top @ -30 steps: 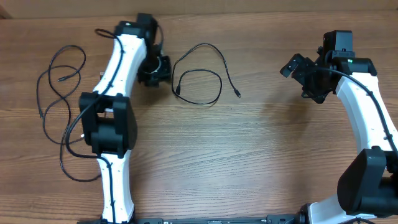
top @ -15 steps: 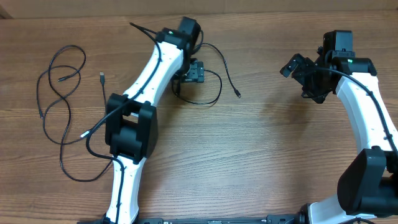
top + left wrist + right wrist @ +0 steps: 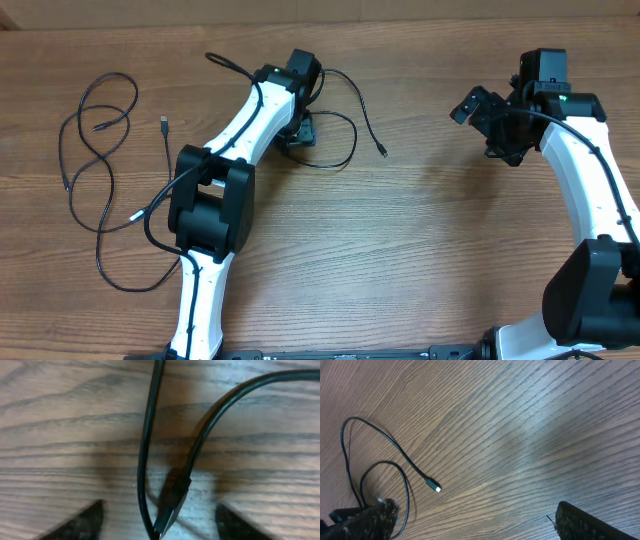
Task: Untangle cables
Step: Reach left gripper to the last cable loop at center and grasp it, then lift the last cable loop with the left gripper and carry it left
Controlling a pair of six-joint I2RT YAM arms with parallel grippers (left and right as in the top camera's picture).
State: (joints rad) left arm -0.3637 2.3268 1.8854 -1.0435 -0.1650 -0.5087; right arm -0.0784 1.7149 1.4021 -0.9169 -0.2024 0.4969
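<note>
Black left fingers [image 3: 84,522], now astride cable [image 3: 176,491]

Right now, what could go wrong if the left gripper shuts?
1. Two strands, the plug end and a second strand, sit between the left gripper's fingers; it may pinch both and drag them together.
2. The left cable lies beside the left arm; a sweep might drag it.

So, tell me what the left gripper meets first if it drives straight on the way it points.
Most likely the cable's plug end, lying between the open fingers of the left gripper, with the table just beneath; depth is hard to judge.
</note>
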